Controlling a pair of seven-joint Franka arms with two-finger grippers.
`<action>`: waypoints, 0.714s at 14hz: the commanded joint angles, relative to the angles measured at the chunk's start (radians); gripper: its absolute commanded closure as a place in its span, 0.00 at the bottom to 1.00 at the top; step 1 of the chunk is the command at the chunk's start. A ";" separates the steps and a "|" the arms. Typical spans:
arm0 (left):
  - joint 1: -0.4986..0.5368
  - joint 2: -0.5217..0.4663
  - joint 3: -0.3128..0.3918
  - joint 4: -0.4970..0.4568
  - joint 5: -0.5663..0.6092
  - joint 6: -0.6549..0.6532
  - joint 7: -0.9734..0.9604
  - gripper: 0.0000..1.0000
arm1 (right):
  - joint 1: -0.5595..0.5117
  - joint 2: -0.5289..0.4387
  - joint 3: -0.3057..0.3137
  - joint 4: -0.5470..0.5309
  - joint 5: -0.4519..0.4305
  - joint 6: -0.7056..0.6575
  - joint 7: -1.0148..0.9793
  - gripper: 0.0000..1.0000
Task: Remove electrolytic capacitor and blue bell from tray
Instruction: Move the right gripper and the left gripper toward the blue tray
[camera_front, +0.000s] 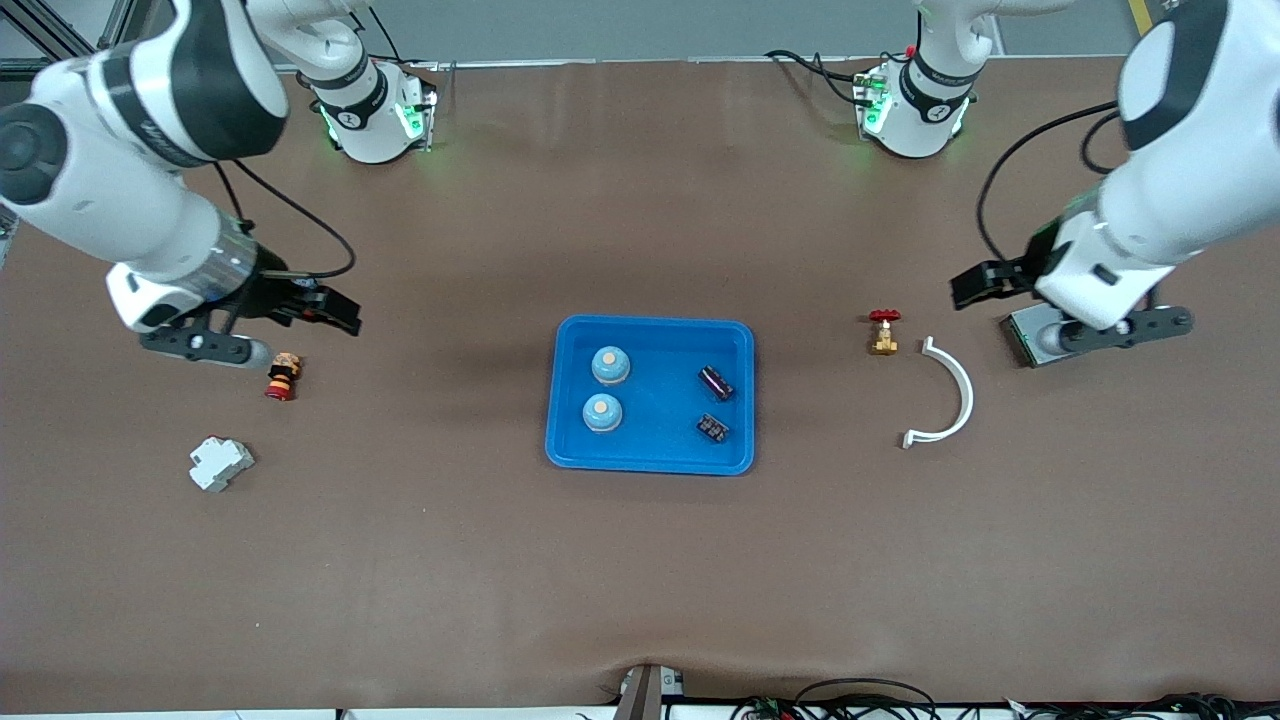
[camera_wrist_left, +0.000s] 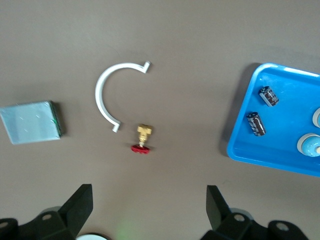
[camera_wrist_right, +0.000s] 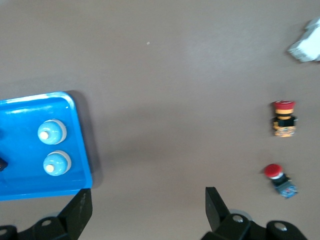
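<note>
Claws both hang open and empty over the table: the left claw toward its own end from the tray, the right claw toward the other end. In the tray sit two bells on the right arm's side and two capacitors on the left arm's side, each pair apart.
</note>
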 joint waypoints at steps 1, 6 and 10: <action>-0.065 0.073 -0.001 0.050 0.041 -0.003 -0.174 0.00 | 0.076 0.042 -0.010 -0.009 0.018 0.066 0.060 0.00; -0.109 0.197 -0.006 0.129 0.053 0.008 -0.372 0.00 | 0.204 0.168 -0.012 -0.009 0.010 0.232 0.232 0.00; -0.129 0.257 -0.009 0.129 -0.019 0.077 -0.554 0.00 | 0.277 0.270 -0.012 -0.002 0.007 0.373 0.305 0.00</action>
